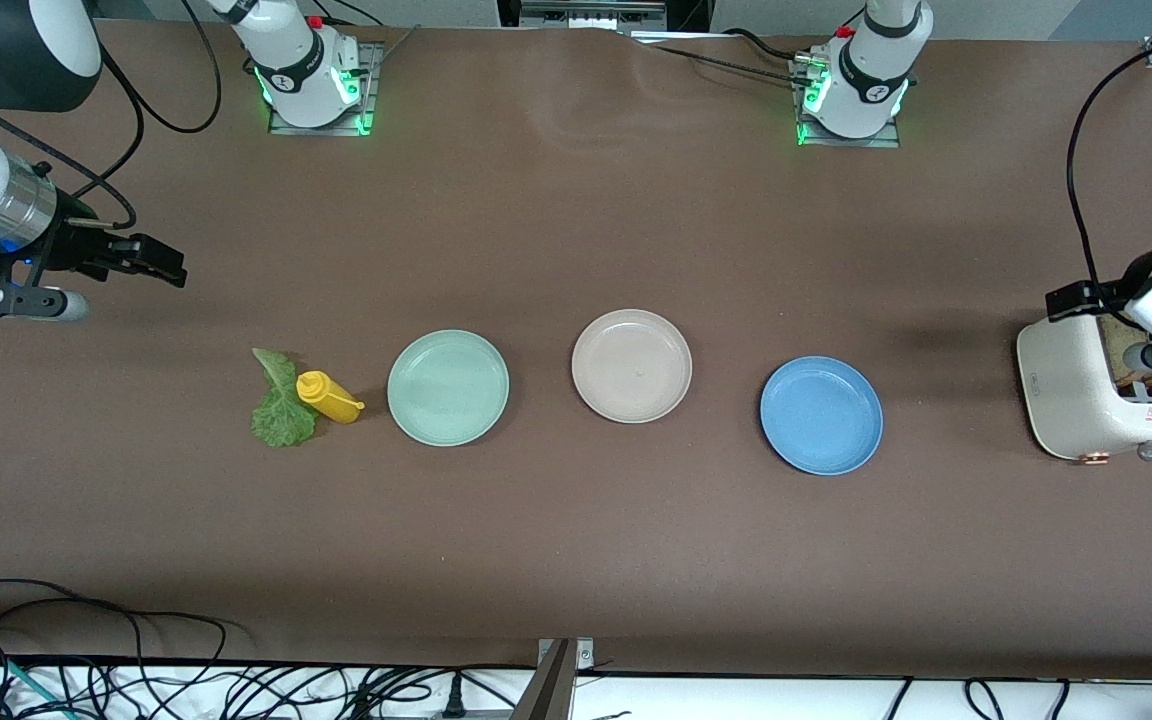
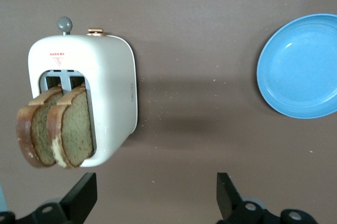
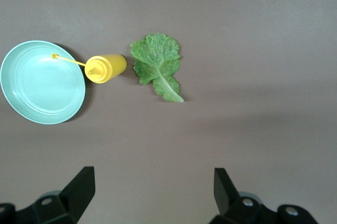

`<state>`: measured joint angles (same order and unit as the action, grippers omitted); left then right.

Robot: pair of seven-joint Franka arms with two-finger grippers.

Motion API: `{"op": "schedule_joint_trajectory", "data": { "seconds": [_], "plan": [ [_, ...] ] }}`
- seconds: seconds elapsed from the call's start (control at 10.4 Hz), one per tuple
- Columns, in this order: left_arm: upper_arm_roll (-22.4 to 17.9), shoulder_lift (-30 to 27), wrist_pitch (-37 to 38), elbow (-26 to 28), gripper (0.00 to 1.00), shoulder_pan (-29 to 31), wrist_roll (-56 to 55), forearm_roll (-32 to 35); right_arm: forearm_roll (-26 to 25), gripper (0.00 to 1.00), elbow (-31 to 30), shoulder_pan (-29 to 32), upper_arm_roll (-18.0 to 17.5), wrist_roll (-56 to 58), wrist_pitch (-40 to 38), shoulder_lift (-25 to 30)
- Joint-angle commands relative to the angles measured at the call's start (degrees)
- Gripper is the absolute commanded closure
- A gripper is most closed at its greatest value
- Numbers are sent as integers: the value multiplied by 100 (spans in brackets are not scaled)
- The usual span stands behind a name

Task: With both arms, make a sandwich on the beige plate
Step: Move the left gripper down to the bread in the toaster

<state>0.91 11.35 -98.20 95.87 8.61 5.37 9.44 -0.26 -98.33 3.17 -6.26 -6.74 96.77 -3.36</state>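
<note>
Three plates sit in a row across the middle of the surface (image 1: 576, 560): mint-green plate (image 1: 448, 387) toward the right arm's end, beige plate (image 1: 632, 365) in the centre, blue plate (image 1: 821, 415) toward the left arm's end. All three bare; no sandwich built yet.

Two bread slices (image 2: 55, 129) stand upright in the slots of the white toaster (image 1: 1086, 395), at the left arm's end of the surface. Slices stick well out of the slots, crusts exposed, likely so a tool can pinch one from above.

Lettuce leaf (image 1: 281, 400) lies flat near the right arm's end, with the yellow squeeze bottle (image 1: 328, 396) standing upright close beside it, between leaf and mint-green plate. Bottle nozzle points at that plate's rim.

Left tool (image 2: 157, 195) hangs over the toaster, fingers spread wide, nothing in them. Right tool (image 3: 152, 192) hovers off the surface toward its own end, fingers also spread, empty; leaf and bottle in its sight.

Layout reads as a split: bread to the left arm, lettuce to the right, target plate midway between both.

Room: broad bare brown surface all round the beige plate, gaps between plates open. Tight spot, in my judgement, is the leaf edge close to the bottle; the leaf's free edge, away from the bottle, looks the safer approach.
</note>
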Motion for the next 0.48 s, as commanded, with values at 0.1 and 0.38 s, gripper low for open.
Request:
{"op": "schedule_joint_trajectory", "data": {
  "seconds": [0.1, 0.38],
  "plan": [
    [50, 420, 11, -244, 8, 492, 666, 190, 34, 0, 77, 26, 134, 278, -106, -25],
    [50, 622, -173, -191, 8, 747, 825, 392, 52, 0, 77, 26, 160, 288, -71, -86]
  ]
}}
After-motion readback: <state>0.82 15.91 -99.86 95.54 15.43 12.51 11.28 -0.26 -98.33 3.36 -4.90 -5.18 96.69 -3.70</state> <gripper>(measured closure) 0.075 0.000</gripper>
